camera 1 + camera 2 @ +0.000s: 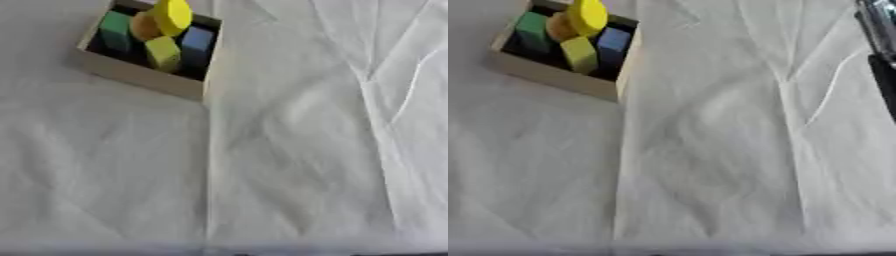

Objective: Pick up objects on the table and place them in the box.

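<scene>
The wooden box [140, 75] stands near the far left corner of the tabletop [289, 165] with coloured blocks [163, 51] inside (yellow, green, blue, orange), and a gripper shows at the right edge.

My wooden box [140, 76] sits at the table's far left, holding 5 blocks: green [115, 27], orange [143, 27], blue [198, 40], yellow-green [163, 51], and a yellow disc [172, 15] standing on top.
</scene>
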You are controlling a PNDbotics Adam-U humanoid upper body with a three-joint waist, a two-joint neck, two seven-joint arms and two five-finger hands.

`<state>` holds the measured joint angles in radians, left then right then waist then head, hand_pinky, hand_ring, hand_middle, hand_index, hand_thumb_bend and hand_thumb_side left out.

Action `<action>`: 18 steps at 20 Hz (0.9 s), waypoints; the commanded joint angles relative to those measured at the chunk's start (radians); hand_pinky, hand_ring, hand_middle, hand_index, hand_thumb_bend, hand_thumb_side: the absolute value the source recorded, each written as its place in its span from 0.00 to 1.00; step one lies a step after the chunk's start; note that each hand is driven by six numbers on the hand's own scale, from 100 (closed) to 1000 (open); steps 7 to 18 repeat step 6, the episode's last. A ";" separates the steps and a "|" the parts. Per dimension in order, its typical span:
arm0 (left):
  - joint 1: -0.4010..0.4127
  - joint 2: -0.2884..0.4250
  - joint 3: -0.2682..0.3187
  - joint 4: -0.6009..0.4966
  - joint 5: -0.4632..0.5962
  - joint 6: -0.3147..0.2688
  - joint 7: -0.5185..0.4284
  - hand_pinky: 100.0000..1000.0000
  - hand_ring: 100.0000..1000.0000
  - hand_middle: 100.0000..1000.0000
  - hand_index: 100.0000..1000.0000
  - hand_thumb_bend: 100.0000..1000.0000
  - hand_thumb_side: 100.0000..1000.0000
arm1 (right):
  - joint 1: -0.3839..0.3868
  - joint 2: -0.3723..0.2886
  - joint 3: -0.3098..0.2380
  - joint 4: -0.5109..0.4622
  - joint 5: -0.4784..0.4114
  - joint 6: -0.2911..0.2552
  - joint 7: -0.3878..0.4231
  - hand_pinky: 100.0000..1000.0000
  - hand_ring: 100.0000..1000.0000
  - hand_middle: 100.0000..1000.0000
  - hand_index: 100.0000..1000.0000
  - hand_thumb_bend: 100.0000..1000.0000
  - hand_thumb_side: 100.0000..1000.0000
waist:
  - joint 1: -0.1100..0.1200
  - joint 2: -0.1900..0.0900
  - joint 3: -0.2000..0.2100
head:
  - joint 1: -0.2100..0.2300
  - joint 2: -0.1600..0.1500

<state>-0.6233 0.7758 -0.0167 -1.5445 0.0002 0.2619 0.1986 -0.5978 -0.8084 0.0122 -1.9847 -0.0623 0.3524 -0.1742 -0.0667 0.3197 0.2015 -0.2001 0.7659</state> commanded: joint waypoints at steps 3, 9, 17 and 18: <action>0.021 -0.002 0.046 -0.046 0.106 -0.027 0.073 0.68 0.81 0.72 0.85 0.13 0.42 | -0.010 -0.021 -0.015 -0.015 -0.016 -0.004 -0.015 0.77 0.74 0.70 0.80 0.00 0.73 | -0.013 -0.045 0.003 | 0.000 0.004; 0.041 -0.017 0.049 -0.068 0.144 -0.053 0.104 0.67 0.81 0.72 0.85 0.12 0.43 | -0.005 -0.019 -0.015 -0.015 -0.024 -0.007 -0.022 0.77 0.74 0.70 0.80 0.00 0.74 | -0.014 -0.048 0.002 | 0.002 0.004; 0.041 -0.017 0.049 -0.068 0.144 -0.053 0.104 0.67 0.81 0.72 0.85 0.12 0.43 | -0.005 -0.019 -0.015 -0.015 -0.024 -0.007 -0.022 0.77 0.74 0.70 0.80 0.00 0.74 | -0.014 -0.048 0.002 | 0.002 0.004; 0.041 -0.017 0.049 -0.068 0.144 -0.053 0.104 0.67 0.81 0.72 0.85 0.12 0.43 | -0.005 -0.019 -0.015 -0.015 -0.024 -0.007 -0.022 0.77 0.74 0.70 0.80 0.00 0.74 | -0.014 -0.048 0.002 | 0.002 0.004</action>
